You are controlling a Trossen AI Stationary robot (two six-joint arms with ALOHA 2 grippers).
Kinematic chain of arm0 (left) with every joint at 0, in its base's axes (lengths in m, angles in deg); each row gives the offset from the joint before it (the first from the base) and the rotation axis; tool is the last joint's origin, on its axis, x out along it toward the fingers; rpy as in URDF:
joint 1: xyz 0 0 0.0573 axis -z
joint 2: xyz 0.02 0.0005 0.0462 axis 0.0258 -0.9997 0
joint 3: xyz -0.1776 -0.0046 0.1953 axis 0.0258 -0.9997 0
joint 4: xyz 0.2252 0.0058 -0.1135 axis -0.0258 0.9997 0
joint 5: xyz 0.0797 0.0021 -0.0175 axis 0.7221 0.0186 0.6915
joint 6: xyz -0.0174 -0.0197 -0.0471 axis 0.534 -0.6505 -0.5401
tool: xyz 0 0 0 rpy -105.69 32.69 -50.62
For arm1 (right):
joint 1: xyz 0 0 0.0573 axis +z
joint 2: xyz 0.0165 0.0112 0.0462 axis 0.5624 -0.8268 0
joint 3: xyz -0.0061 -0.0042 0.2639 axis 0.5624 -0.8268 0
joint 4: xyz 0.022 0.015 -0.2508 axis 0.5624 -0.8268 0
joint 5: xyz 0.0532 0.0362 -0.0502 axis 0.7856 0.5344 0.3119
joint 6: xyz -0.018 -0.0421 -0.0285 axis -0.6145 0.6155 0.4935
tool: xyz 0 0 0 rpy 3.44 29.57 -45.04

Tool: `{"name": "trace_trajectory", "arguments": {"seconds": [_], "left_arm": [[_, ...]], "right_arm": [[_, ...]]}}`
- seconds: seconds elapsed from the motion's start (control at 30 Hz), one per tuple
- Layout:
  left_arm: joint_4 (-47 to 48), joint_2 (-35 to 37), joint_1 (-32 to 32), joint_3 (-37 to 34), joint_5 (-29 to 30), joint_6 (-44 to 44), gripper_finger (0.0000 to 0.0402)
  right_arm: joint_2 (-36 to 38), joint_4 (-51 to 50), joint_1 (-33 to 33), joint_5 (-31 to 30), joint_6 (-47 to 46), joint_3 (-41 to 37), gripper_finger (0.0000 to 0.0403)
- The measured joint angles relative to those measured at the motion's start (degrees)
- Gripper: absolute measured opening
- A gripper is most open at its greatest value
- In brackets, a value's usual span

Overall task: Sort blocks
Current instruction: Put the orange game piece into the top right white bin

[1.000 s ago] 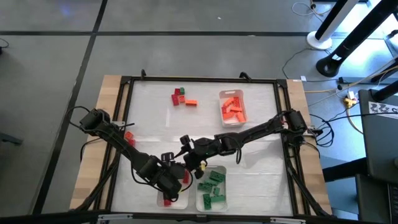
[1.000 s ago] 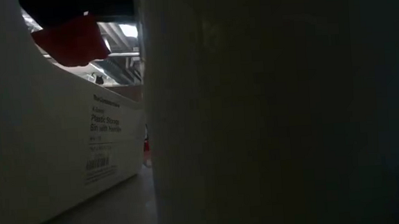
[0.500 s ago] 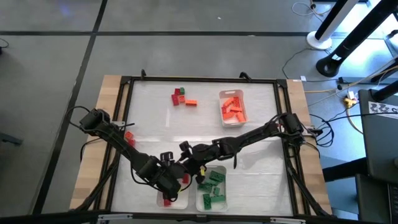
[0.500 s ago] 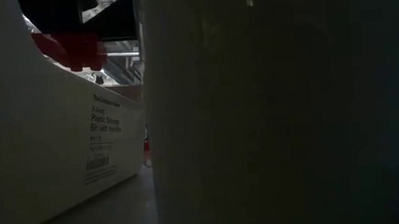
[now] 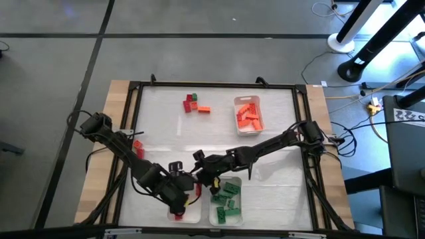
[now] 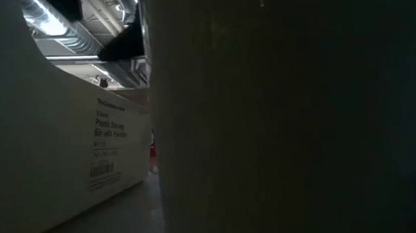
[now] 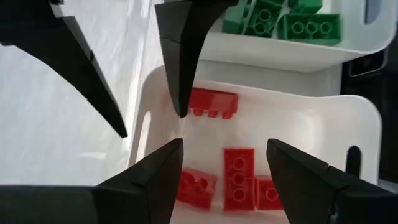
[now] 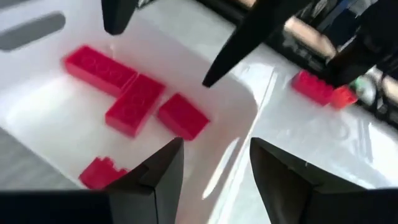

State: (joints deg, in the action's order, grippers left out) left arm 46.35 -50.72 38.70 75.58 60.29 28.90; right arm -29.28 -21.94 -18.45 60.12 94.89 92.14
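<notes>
Both grippers hang open over the near white tray [image 5: 188,215] that holds several red bricks [image 7: 239,169]. My left gripper [image 5: 178,198] [image 7: 225,146] comes from the table's left. My right gripper [image 5: 202,180] [image 8: 216,144] reaches in from the right, over the tray's far rim. One red brick [image 7: 214,103] lies tilted by the tray's wall, under a right finger [image 7: 179,56]. The neighbouring tray [image 5: 240,200] holds green bricks [image 7: 298,26]. Loose red, green and orange bricks [image 5: 193,103] lie on the far part of the table, and red ones [image 5: 138,145] near the left edge.
A third white tray [image 5: 259,113] with orange bricks stands on the far right part of the table. A black frame [image 5: 133,119] runs around the work area. In the low view the near trays' walls [image 6: 51,148] block nearly everything; two dark fingers [image 6: 122,42] show above.
My right gripper moved down, over the red tray. My left gripper rose slightly. In the low view a red brick seen above the tray has gone out of sight; only dark fingers show there now.
</notes>
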Motion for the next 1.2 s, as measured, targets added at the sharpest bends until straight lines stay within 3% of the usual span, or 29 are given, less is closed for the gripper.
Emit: {"name": "trace_trajectory", "arguments": {"seconds": [0.13,0.3,0.6,0.93,1.2], "left_arm": [[2.5,2.9,1.2,0.0,0.2,-1.0,0.0221],[8.6,5.5,3.3,0.0,4.5,-8.7,0.0221],[12.8,5.3,6.2,-4.6,9.0,-20.5,0.0221],[11.2,5.2,5.3,-10.2,9.6,-20.7,0.0221],[11.3,5.2,3.6,-11.1,9.9,-16.2,0.0221]], "right_arm": [[1.8,0.3,-1.5,0.1,1.5,0.0,0.0186],[4.1,-1.2,-5.6,0.0,3.2,0.0,0.0186],[4.1,-7.7,-17.5,0.0,5.0,0.1,0.0186],[4.0,-11.7,-30.9,3.3,5.0,0.0,0.0186],[3.8,-12.1,-35.5,6.1,4.9,0.0,0.0186]]}}
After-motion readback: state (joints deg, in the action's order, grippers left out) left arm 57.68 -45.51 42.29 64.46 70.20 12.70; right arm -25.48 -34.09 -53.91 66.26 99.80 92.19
